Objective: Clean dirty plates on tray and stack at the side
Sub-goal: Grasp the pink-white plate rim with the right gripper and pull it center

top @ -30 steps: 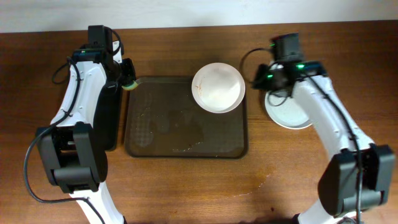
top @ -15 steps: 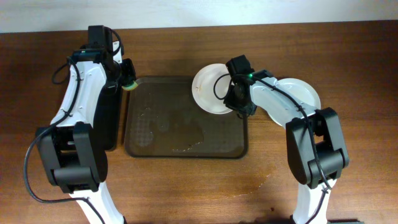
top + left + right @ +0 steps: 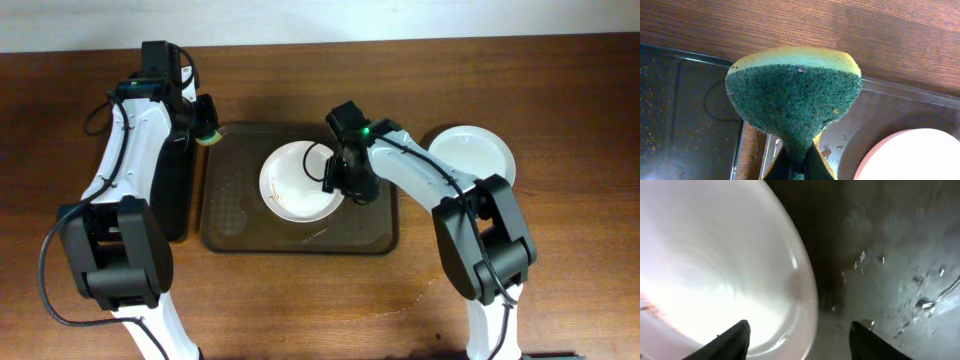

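From overhead, one dirty plate (image 3: 296,182) is seen lying near the middle of the tray (image 3: 240,225), with the right gripper (image 3: 338,176) placed at its right rim. A second plate (image 3: 472,152) is set on the table (image 3: 560,90), right of the tray. The left gripper (image 3: 204,130) is held at the tray's far left corner. At the left wrist, a green-and-yellow sponge (image 3: 795,95) is pinched between the jaws. At the right wrist, the fingers (image 3: 737,337) are spread wide, and the plate's rim is seen between them.
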You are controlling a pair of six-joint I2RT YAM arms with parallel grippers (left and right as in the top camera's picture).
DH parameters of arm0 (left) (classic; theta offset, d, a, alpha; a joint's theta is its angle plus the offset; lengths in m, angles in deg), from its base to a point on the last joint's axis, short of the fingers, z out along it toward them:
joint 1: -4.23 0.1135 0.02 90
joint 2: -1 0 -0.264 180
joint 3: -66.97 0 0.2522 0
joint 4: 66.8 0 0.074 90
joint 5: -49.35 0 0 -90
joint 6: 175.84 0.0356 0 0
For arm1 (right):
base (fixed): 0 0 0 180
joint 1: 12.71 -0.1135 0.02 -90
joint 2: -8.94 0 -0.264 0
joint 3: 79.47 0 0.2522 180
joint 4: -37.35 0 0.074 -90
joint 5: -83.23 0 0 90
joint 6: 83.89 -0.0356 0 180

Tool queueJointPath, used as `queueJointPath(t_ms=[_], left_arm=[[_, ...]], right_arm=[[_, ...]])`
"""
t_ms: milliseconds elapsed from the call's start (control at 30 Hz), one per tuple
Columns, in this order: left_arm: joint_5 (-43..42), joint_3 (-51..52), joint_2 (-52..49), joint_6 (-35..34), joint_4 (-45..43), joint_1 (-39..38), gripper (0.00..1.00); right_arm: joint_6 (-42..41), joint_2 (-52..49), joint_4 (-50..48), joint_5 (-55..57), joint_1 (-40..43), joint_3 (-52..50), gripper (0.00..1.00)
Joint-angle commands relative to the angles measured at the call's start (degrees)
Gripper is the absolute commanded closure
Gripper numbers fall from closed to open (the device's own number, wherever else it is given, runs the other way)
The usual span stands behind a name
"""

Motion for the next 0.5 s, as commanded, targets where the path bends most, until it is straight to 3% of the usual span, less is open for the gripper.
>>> queueJointPath(t_ms=[0, 67, 333, 467], left_arm=[[0.42, -0.44, -0.42, 0.52, 0.07, 0.09, 0.98], [0.39, -0.44, -0.42, 0.52, 0.07, 0.07, 0.98], [0.39, -0.44, -0.42, 0.52, 0.04, 0.04, 0.98], [0.42, -0.44, -0.42, 0.52, 0.04, 0.04, 0.98]], right_arm=[[10.45, -0.74, -1.46, -0.7, 1.81, 5.57, 0.42], [12.13, -1.22, -4.09, -0.61, 2.58, 5.55, 0.52], [14.82, -7.15, -4.85, -3.5, 2.6, 5.53, 0.53], [12.68, -7.45, -4.9, -3.52, 2.6, 5.53, 0.64]])
